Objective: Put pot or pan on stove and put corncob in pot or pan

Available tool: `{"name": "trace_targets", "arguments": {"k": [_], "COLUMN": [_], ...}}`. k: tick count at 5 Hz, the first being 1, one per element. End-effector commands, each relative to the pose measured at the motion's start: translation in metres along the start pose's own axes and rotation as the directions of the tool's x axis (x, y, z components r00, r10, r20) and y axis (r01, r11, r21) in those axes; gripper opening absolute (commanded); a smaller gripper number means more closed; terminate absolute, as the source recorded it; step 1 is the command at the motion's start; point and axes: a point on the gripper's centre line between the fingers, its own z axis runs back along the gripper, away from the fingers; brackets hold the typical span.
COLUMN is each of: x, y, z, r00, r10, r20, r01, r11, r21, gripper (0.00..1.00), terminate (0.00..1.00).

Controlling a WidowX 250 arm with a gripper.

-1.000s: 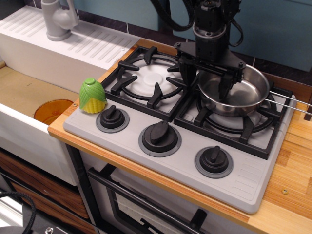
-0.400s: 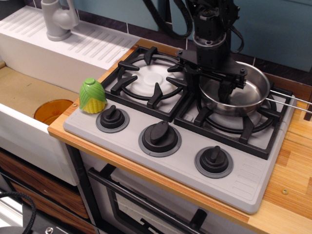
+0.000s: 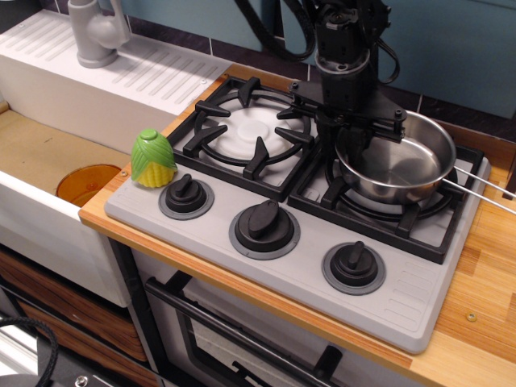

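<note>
Since a second ago we haven't lifted: the claw (image 3: 352,137) sits about as high as it did, and the pan (image 3: 397,162) has slid a little toward the right and tipped, so its handle (image 3: 482,185) now angles down toward the wooden counter (image 3: 484,298) instead of running flatter across the stove's edge.

Our arm (image 3: 348,48) comes straight down from the top of the view, black and bundled with cables, ending in a wide crossbar just above the pan's near-left rim. We see dark fingers (image 3: 372,145) reaching down at that rim, one on the outside and one that looks to be inside the bowl, so they seem closed on the rim, but we honestly can't tell for sure how tight the grip is from this angle.

That pan is over the right burner (image 3: 387,211) of the grey stove (image 3: 322,266), tilted, its left side raised where the claw is.

Our corn (image 3: 153,159) stands upright on the front-left corner of the stove, just beside the left knob (image 3: 185,193), well apart from the pan. An orange disc (image 3: 87,183) lies down in the sink (image 3: 40,153) to the left, and a grey faucet (image 3: 95,31) stands at the back. Left burner (image 3: 242,129) holds nothing.
</note>
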Motion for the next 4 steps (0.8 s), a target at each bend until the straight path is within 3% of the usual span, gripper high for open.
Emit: {"name": "trace_targets", "arguments": {"k": [1,3,4], "x": [0.012,0.026,0.031], "y": [-0.010,-0.006,0.007], "z": [0.032,0.079,0.085], "r00": [1.000,0.999,0.999], "r10": [0.008,0.006,-0.022], "r20": [0.024,-0.040,-0.044], "r01": [-0.008,-0.003,0.026], "r11": [1.000,0.997,0.996], "r21": [0.019,0.074,0.083], "gripper": [0.00,0.00,0.00], "terminate": [0.00,0.00,0.00]}}
